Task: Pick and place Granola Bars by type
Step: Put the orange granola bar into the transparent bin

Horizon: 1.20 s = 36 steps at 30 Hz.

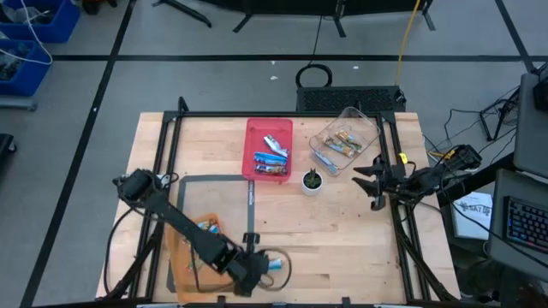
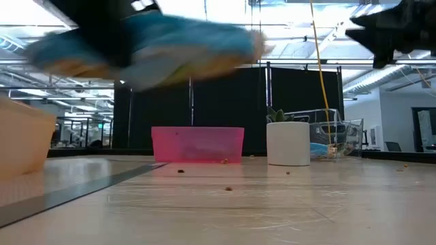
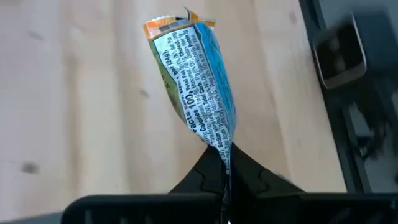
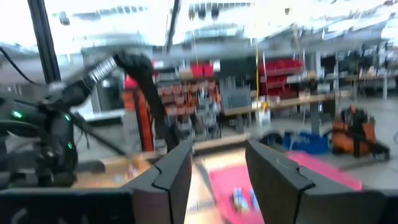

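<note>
**Blue bar pinched by its end, with the bins across the table**

The left gripper [image 1: 259, 265] hangs low over the near edge of the table, its fingers pressed together on the crimped end of a blue granola bar [image 3: 198, 81]. Seen from the left wrist, the bar's long axis runs straight out from the fingertips, so it is held by one tip with the rest of the wrapper free. Just beside the left arm lies the tan tray [image 1: 181, 257], where at least one more wrapped bar shows. The pink bin [image 1: 253, 139], which holds several bars including blue ones, sits toward the far side of the table, well apart from the gripper. The clear bin [image 1: 370, 130] with gold-wrapped bars stands farther right, beyond the potted plant [image 1: 312, 180]. The clear bin is the likely target, so the carry would run away from the near edge and rightward. The right gripper [image 1: 373, 181] is moving near the clear bin, jaws partly apart and holding nothing.
</note>
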Each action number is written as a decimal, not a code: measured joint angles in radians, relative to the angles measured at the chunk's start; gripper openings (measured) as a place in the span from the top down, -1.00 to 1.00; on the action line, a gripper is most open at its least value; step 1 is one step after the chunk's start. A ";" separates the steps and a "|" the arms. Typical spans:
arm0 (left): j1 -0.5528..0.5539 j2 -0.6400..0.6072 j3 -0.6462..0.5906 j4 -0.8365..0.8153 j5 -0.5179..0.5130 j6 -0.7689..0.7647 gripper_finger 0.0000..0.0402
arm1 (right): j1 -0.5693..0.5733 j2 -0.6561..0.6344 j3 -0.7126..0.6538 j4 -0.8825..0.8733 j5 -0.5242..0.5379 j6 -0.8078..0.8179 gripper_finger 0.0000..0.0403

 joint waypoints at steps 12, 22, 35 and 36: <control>0.295 -0.226 0.000 0.073 -0.052 0.134 0.97 | 0.000 0.094 0.189 0.062 -0.002 -0.092 0.30; 0.481 -0.327 0.001 0.338 0.012 0.235 0.97 | -0.002 0.389 0.386 0.145 -0.038 -0.132 -0.02; 0.579 -0.329 0.001 0.782 0.003 0.382 0.98 | -0.123 0.746 0.589 0.436 -0.056 -0.190 -0.32; 0.581 -0.329 0.001 0.802 0.003 0.415 0.98 | -0.134 0.770 0.605 0.446 -0.057 -0.189 -0.32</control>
